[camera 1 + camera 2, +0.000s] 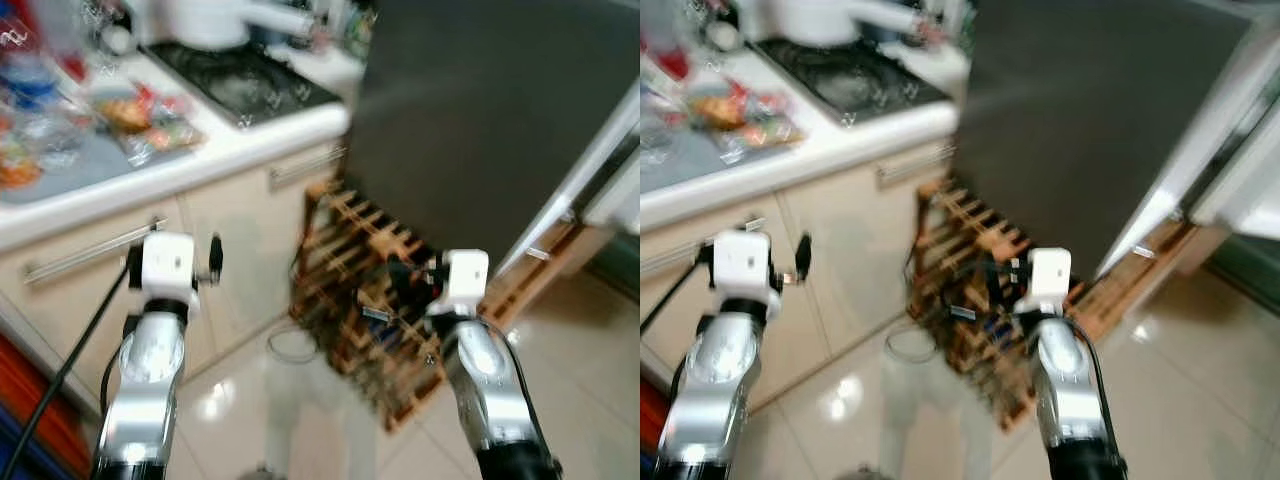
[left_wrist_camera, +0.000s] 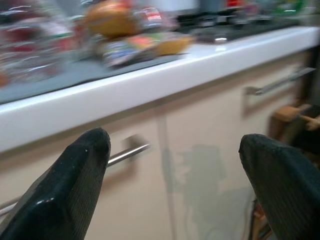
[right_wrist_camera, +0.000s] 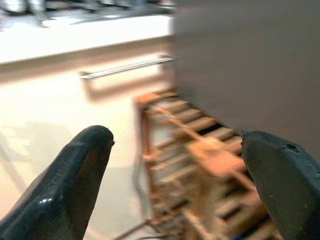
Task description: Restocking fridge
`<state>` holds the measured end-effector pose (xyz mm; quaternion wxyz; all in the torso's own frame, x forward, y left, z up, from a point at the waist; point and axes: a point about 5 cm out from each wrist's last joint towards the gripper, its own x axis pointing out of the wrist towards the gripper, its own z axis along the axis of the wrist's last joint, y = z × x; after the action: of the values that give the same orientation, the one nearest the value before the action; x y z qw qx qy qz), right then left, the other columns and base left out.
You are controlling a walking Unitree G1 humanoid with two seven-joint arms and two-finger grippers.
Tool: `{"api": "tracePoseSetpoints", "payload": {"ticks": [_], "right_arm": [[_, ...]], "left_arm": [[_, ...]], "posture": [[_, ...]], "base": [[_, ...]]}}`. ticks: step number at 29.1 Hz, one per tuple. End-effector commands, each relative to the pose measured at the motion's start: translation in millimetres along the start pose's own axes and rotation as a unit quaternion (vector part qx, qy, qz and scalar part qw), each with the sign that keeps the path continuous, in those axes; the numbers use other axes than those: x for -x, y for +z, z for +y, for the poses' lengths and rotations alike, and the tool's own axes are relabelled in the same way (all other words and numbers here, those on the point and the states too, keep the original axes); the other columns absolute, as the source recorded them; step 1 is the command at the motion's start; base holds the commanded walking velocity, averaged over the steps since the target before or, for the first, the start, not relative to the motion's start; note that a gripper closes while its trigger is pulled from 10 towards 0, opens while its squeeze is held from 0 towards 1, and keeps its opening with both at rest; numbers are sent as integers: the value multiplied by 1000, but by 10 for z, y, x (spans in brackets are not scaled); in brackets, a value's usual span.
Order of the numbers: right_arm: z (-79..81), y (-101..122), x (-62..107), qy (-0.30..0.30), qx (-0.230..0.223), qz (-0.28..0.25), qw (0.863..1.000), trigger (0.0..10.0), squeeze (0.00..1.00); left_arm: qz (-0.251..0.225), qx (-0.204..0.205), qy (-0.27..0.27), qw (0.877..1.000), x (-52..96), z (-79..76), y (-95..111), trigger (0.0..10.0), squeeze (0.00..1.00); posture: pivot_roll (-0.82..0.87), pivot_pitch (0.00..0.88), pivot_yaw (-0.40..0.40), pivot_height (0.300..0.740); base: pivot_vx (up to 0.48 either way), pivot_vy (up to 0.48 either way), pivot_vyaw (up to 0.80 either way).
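Both our pincers, left pincer (image 2: 172,165) and right pincer (image 3: 177,170), are spread wide and empty. Behind them stands a slatted wooden wine rack (image 1: 365,290). Packaged groceries (image 1: 145,120) sit on the white bench (image 1: 200,165); the dark grey fridge door (image 1: 480,120) stands beyond. We judge restocking barely begun, nothing loaded.

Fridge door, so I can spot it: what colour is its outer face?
Dark grey, the fridge door shows best in the right eye view.

Glossy pale floor tiles (image 1: 580,380) at lower right, cream cabinets (image 1: 240,240) at left, wooden rack (image 1: 370,300) in the centre.
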<state>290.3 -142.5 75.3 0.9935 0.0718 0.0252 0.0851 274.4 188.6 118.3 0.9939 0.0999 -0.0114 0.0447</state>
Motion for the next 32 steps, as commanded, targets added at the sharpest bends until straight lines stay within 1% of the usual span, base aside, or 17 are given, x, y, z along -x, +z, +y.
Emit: {"api": "tracePoseSetpoints", "payload": {"ticks": [1, 3, 4, 6, 12, 14, 21, 23, 25, 29, 32], "right_arm": [[-35, 8, -3, -4, 6, -4, 1000, 10000, 0], [-13, 2, -5, 0, 6, -5, 1000, 10000, 0], [-7, 0, -4, 0, 7, -6, 1000, 10000, 0], [-3, -7, -2, 1, 8, -5, 1000, 10000, 0], [-37, 9, -7, -2, 15, -10, 1000, 10000, 0], [-62, 17, -16, -6, 17, -12, 1000, 10000, 0], [-57, -8, -1, -7, 16, -10, 1000, 10000, 0], [-59, -33, 15, -5, 17, -6, 1000, 10000, 0], [-68, -56, 26, -5, 17, -2, 1000, 10000, 0], [-65, -72, 42, -3, 17, 0, 1000, 10000, 0], [-36, -67, 41, 6, 14, 1, 1000, 10000, 0]], "left_arm": [[7, 31, -11, 999, -24, -75, 12, 10000, 0], [6, 28, -10, 1000, -24, -85, 19, 10000, 0], [4, 18, -7, 1000, -22, -93, 24, 10000, 0], [5, 12, -1, 1000, -30, -107, 13, 10000, 0], [22, -7, 17, 1000, -122, -99, -37, 10000, 0], [26, -24, 20, 999, -156, -91, -33, 10000, 0], [29, -38, 24, 999, -183, -99, -34, 10000, 0], [30, -26, 26, 999, -185, -112, -42, 10000, 0], [29, -6, 23, 999, -175, -131, -42, 10000, 0], [23, -6, 10, 1000, -139, -162, -38, 10000, 0], [11, -25, 0, 1000, -114, -167, -5, 10000, 0]], "posture": [[-14, 0, -30, 740], [-15, 0, -30, 740], [-15, 0, -32, 740], [-24, 0, -32, 740], [-36, 0, -29, 740], [-43, 0, -23, 740], [-45, 0, -26, 740], [-40, 0, -29, 740], [-39, 0, -31, 740], [-36, 0, -34, 740], [-27, 0, -38, 740]], "base": [[0, -296, 619], [0, -480, 613], [0, -480, 613], [0, -480, 613], [0, -479, 604], [0, -472, 600], [0, -472, 600], [0, 0, 600], [0, 0, 603], [0, 0, 606], [0, 0, 602]]}}
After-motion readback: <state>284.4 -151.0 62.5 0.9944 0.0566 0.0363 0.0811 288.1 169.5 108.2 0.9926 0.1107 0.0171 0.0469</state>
